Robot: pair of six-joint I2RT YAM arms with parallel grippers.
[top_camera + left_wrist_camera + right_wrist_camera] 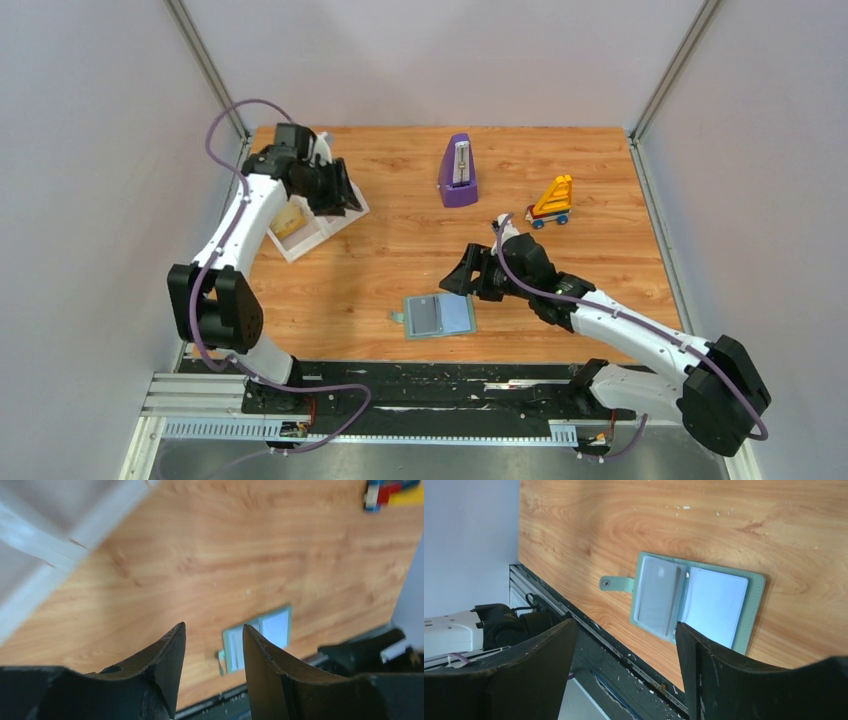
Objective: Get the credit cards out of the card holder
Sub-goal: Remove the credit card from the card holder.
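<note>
**open card holder flat by the near edge, both pincers empty**

at far left the white tray [318, 232] sits skewed near the far-left corner of the surface [400, 240]. a yellowish card [290, 220] lies in its left compartment. the left pincer [338, 195] hangs over the tray's right compartment. in the left wrist view its fingers [167, 655] stand apart with nothing between them.

toward the middle, the card holder [440, 315] lies open and flat, close to the near edge of the surface. its long axis runs left to right, turned only slightly, and the fold runs near to far. the strap tab [397, 318] sticks out from the left edge and points left. the left half looks dark grey, apparently a see-through pocket, and the right half is pale. bare wood lies open to the holder's left and on its far side. on the near side only a narrow strip of wood separates it from the black rail [450, 385].

the right pincer [462, 275] hovers just beyond the holder's far-right corner, not touching it. its fingers [704, 650] are apart and empty, and the right wrist view shows the holder framed between them.

farther back, a purple metronome [458, 172] and, to its right, a yellow toy [551, 203] stand well apart from the holder.
</note>
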